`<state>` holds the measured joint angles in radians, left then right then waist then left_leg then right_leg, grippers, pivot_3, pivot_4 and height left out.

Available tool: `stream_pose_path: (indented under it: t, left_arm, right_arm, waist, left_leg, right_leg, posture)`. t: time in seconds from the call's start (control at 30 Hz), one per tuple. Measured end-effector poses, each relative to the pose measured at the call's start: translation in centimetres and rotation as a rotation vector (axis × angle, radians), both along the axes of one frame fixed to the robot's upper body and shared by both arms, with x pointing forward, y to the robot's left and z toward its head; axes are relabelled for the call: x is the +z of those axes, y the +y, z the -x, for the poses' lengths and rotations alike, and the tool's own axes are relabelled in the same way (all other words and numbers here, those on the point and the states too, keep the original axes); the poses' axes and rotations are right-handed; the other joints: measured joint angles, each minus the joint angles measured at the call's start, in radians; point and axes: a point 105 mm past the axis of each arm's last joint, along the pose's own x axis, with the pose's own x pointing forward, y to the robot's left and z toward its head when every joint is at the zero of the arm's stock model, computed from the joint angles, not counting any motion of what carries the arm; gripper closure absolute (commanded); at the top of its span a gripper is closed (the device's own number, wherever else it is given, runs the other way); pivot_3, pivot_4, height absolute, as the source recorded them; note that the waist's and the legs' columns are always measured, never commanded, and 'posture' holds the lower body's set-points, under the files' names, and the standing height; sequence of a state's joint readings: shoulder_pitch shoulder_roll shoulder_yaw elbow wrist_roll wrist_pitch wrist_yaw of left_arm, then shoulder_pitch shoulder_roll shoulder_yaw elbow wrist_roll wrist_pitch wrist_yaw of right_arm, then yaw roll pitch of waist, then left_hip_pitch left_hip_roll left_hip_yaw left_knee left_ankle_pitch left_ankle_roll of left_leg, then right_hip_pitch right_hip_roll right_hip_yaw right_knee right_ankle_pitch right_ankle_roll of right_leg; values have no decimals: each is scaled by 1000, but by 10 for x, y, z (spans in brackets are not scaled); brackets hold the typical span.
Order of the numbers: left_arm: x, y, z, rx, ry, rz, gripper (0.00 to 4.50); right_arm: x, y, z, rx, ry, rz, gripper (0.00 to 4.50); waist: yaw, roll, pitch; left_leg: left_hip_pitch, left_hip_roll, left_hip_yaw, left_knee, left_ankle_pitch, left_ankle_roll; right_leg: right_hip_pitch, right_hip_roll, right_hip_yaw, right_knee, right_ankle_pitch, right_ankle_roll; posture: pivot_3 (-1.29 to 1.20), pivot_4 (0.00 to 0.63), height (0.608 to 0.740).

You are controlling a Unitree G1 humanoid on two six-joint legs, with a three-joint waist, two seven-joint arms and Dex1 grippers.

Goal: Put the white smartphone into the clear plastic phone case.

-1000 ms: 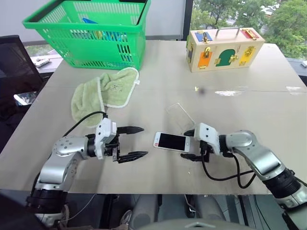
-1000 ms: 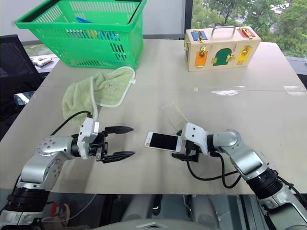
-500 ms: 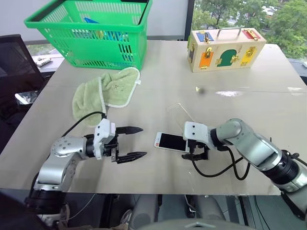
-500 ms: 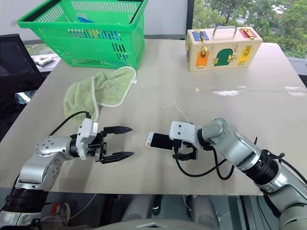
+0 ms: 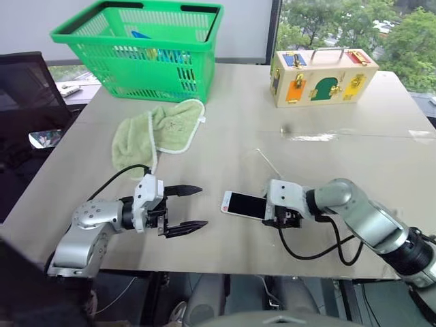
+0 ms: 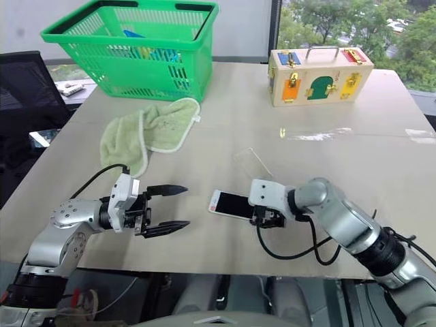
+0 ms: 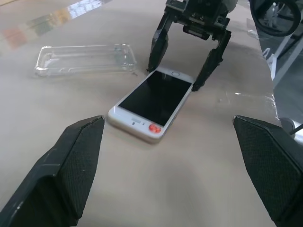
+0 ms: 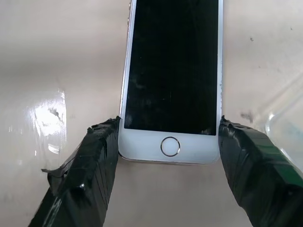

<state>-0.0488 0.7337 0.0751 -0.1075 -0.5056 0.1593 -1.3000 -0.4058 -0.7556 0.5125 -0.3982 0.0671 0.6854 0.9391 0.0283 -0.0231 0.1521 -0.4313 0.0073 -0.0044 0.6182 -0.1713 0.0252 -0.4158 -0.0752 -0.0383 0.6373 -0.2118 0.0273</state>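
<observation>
Beige tabletop (image 5: pixel 354 170) runs wide in the left eye view, with a green basket (image 5: pixel 146 48) and a wooden latch box (image 5: pixel 320 75) at its far side and a green towel (image 5: pixel 153 133) nearer. The white smartphone (image 5: pixel 244 204) lies flat, screen up, near the front edge. The right gripper (image 5: pixel 285 216) has swung in from beside the phone a second ago and now sits at its home-button end, narrowing, so I judge the grasp is just beginning. The left gripper (image 5: pixel 194 208) hovers spread wide and empty, apart from the phone's other end

From the right eye view, the clear plastic phone case (image 6: pixel 252 162) lies just beyond the phone, with bare table around it toward the box; the front edge is near the right wrist, so lifting away from it looks safest

Left wrist view shows the case on the table, rim up, just beside the phone, and the right gripper's fingers straddling the phone's far end

Right wrist view puts both fingertips (image 8: pixel 94 156) against the phone's long edges at the home button, touching or nearly so; the phone still rests on the table, unlifted
</observation>
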Motion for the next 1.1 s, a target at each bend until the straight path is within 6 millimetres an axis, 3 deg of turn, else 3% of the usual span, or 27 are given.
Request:
stream_pose_path:
  t: [0.1, 0.3, 0.6, 0.7, 0.73, 0.93, 1.0, 1.1]
  left_arm:
    - [1, -1, -1, -1, -5, 5, 0]
    - [4, -6, -4, -14, -26, 18, 0]
    - [11, -12, -12, -37, -45, 21, 0]
    - [13, -22, -18, -53, -43, 17, 0]
    - [14, -27, -19, -65, -43, 16, 0]
    - [9, -54, -41, -103, -17, -48, 0]
    - [8, -63, -54, -114, -14, -84, 0]
    - [15, -80, -74, -167, -36, -145, 0]
  right_arm:
    - [1, -27, 5, -28, -8, 24, 1672]
    - [2, -61, 23, -72, -8, 109, 1672]
    - [26, -164, 25, -239, 75, 373, 1672]
    - [34, -182, 21, -291, 67, 384, 282]
    - [35, -185, 19, -306, 66, 376, 58]
    - [33, -177, 15, -345, 61, 256, 58]
    - [44, -168, 17, -378, 43, 140, 58]
    - [74, -140, 25, -357, -8, -123, 58]
  waist:
    - [16, 0, 0]
    - [18, 0, 0]
    - [10, 6, 5]
    - [7, 6, 5]
    - [7, 6, 5]
    - [8, 6, 6]
    - [13, 5, 7]
    - [19, 4, 7]
  left_leg:
    - [-2, 0, 3, 0, -1, 2]
    - [-4, 0, 4, 0, -3, 6]
    - [-4, 0, 14, 1, -6, 11]
    - [-4, 3, 16, 1, -5, 13]
    - [-4, 4, 16, 1, -4, 15]
    - [-3, 5, 19, 1, -4, 16]
    - [-4, 4, 20, 3, -4, 16]
    - [-8, 5, 19, 8, -4, 16]
  right_leg:
    - [2, -3, -4, -4, -1, 1]
    - [4, -4, -5, -10, -3, 5]
    - [3, -4, -3, -11, -4, 7]
    - [3, -1, -2, -11, -4, 7]
    - [3, 0, -2, -11, -4, 7]
    - [2, 6, 0, -10, -3, 7]
    - [3, 8, 0, -10, -3, 8]
    - [3, 10, -3, -10, -2, 9]
  posture:
    - [0, 150, 740]
    - [0, 150, 740]
    - [0, 150, 740]
    - [0, 150, 740]
    - [0, 150, 740]
    - [0, 150, 740]
    - [0, 150, 740]
    - [0, 150, 740]
